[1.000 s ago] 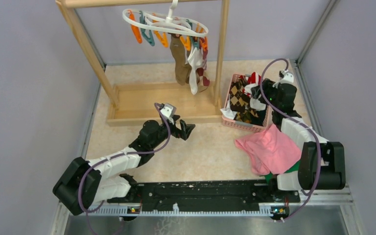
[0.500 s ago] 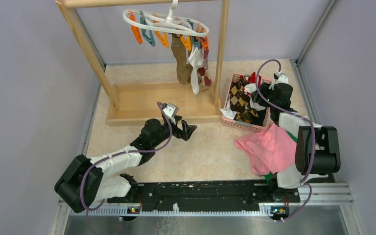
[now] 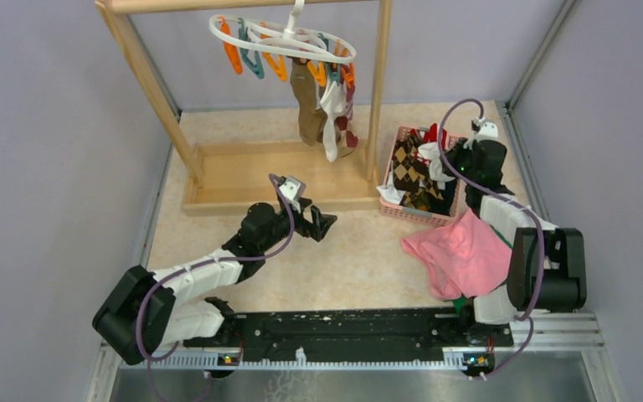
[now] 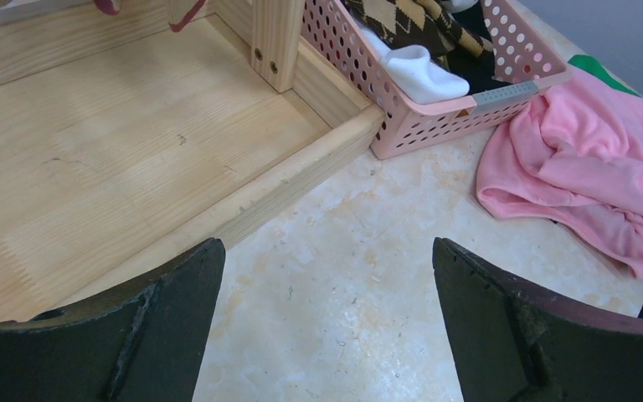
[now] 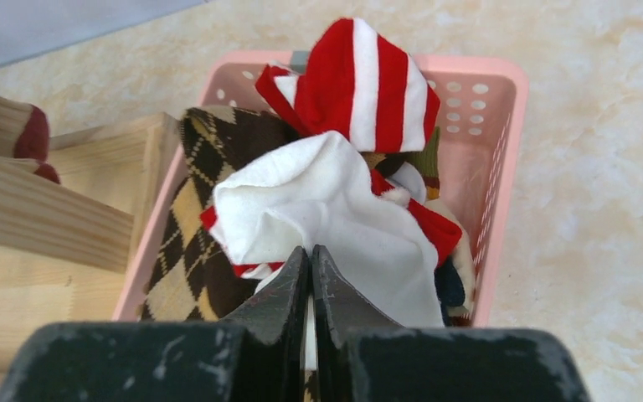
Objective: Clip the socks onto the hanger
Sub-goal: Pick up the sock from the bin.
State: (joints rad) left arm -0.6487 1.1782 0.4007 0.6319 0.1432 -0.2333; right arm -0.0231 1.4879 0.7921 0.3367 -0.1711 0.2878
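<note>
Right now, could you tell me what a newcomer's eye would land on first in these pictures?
The red-and-white sock stands out, lying beyond the shut right gripper in the pink basket. Next comes the white hanger with orange and teal clips, up on the wooden rack at the far side.

rack (image 3: 243, 172) L, basket (image 3: 414, 215) w/ socks (image 3: 408, 167) R, cloth (image 3: 460, 255) before basket

Bare counter (image 3: 343, 268) lies open in front of the left end effector (image 3: 324, 223). To its right, the pink basket (image 3: 414, 214), heaped with socks (image 3: 408, 167), sits tight against the wooden rack (image 3: 243, 204), and the pink cloth (image 3: 460, 255) lies just beside it.
</note>
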